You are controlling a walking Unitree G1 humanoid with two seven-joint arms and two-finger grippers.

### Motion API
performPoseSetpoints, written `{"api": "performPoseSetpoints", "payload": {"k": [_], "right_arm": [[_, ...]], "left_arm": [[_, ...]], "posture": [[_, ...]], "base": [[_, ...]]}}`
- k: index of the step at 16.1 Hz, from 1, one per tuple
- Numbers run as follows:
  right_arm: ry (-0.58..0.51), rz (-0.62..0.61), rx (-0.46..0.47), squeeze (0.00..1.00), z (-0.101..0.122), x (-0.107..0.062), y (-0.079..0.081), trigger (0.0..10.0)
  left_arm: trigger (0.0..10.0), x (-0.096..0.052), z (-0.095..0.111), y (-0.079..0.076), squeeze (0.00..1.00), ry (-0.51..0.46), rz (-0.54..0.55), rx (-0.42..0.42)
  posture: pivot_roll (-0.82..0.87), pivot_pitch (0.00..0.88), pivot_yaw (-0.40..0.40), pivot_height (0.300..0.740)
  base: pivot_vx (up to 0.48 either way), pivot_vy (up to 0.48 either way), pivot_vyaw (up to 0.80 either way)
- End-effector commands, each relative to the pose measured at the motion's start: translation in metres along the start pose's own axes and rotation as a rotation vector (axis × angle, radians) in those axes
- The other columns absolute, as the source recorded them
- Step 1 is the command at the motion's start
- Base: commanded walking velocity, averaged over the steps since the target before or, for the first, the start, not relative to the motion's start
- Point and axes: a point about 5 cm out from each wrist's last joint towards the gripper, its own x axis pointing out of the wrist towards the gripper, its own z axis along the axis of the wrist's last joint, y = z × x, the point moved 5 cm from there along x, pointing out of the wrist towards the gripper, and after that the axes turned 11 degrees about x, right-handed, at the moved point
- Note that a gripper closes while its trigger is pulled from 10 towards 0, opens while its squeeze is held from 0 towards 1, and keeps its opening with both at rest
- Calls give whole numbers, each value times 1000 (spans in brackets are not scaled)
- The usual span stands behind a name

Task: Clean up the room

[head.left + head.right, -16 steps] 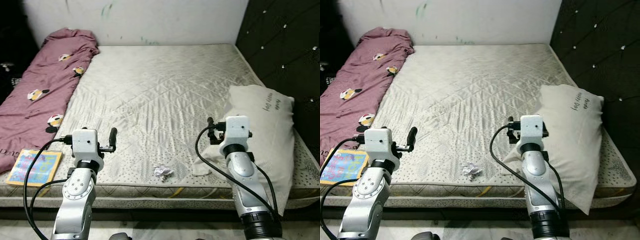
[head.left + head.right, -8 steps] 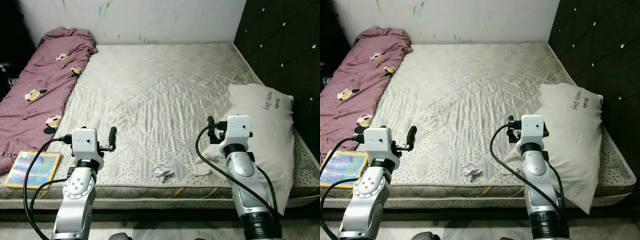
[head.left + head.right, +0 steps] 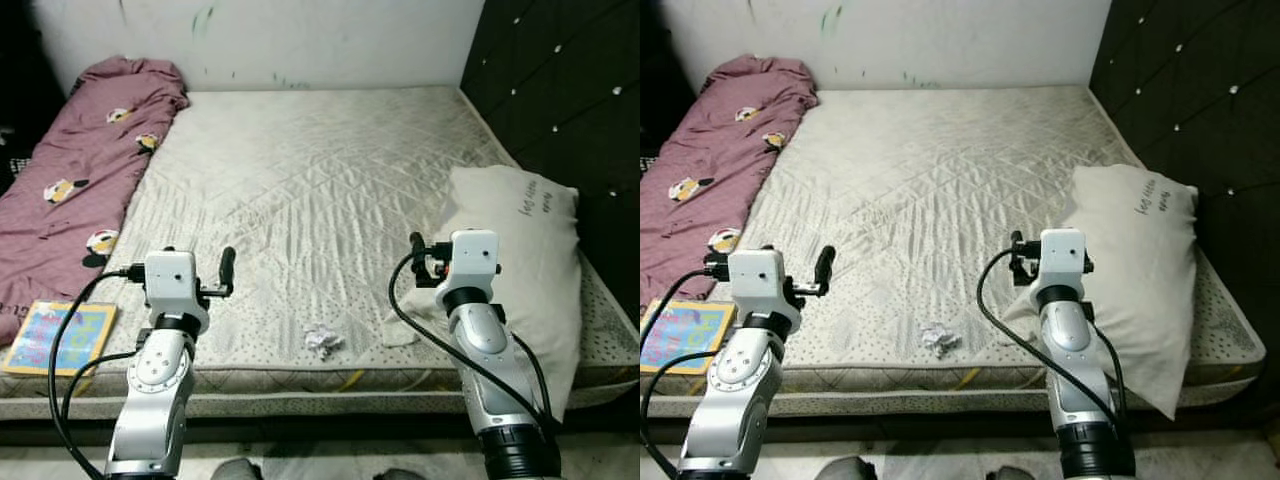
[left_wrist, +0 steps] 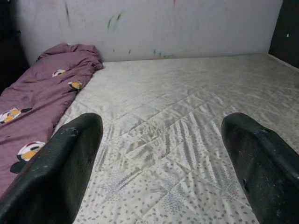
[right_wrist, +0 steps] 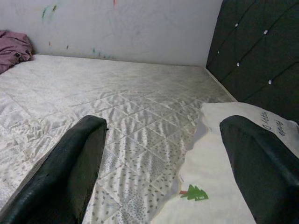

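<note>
Both hands wide open w/ nothing in them: left hand (image 4: pixel 159 158) and right hand (image 5: pixel 161 163) hover over the bed's (image 3: pixel 320 170) near edge. Crumpled paper (image 3: pixel 321 340) sits between them, pillow (image 3: pixel 520 250) on right.

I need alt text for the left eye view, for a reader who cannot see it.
Two raised robot arms face a bare mattress with a crumpled paper near its front edge. A purple blanket and a colourful book lie left; a white pillow lies right.

Crumpled paper (image 3: pixel 939 339) lay on the mattress (image 3: pixel 940 170) between the left gripper (image 3: pixel 824 268) and right gripper (image 3: pixel 1017 258).
</note>
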Motion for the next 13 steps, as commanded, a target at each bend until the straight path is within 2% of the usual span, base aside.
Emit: {"api": "performPoseSetpoints", "payload": {"k": [1, 8, 13], "right_arm": [[-8, 11, 8, 0, 3, -1, 1, 10000], [10, 40, -5, 0, -2, -1, 5, 10000], [11, 63, -4, 0, -1, 0, 9, 10000]], "left_arm": [[10000, 0, 0, 2, 0, 0, 2, -1], [10000, 0, -1, 4, 0, 0, 31, -2], [10000, 0, -1, 7, 0, 4, 55, -6]], "posture": [[-1, 0, -1, 650], [3, 0, -8, 640], [4, 0, -12, 593]], "base": [[0, 0, 0], [0, 0, 0], [0, 0, 0]]}}
